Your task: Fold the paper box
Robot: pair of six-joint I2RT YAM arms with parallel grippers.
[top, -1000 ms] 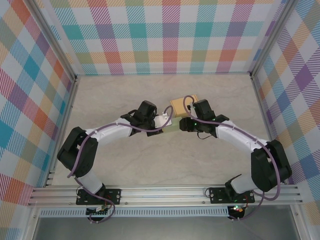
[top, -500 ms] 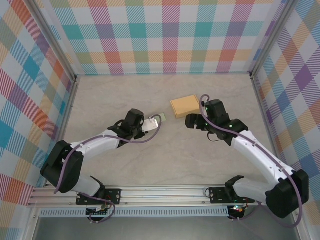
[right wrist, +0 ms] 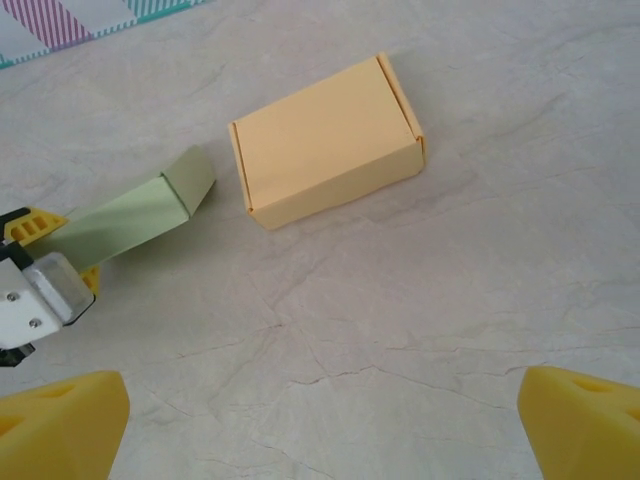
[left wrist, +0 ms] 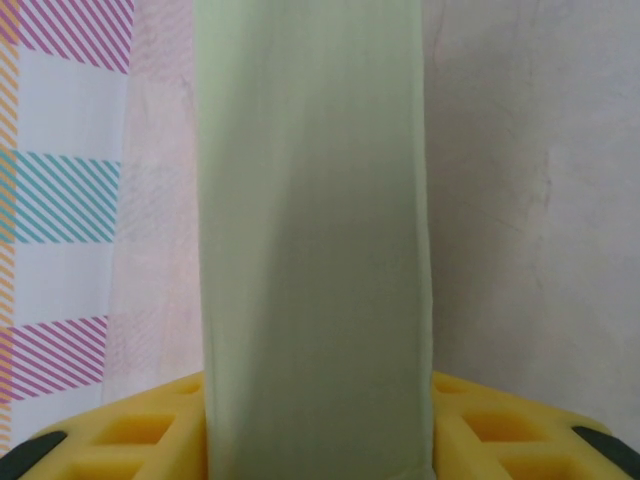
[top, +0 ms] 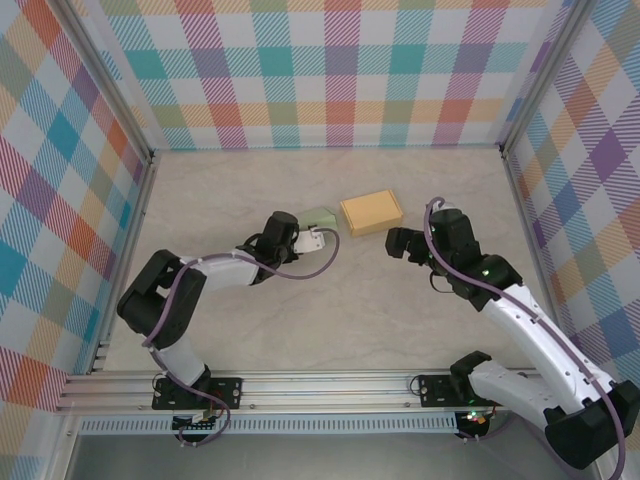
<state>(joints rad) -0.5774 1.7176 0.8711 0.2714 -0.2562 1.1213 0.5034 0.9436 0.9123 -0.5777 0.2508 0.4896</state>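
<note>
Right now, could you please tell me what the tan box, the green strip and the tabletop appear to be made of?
Tan box: thin matte card or stiff paper, judging by crisp folded edges and tucked flap seams.
Green strip: matte paper or light card, with one sharp crease near its end.
Tabletop: smooth marble-patterned surface with fine veins, likely laminate or printed sheet.

The left arm [top: 215, 270] lies low, elbow out to the left and forearm reaching right. The left gripper [top: 322, 237] pinches a green strip [left wrist: 315, 230] between its yellow fingers [left wrist: 150, 430]. The right arm [top: 520, 320] stretches forward and leftward. The right gripper [top: 391, 243] points left, jaws spread wide and empty.
</note>
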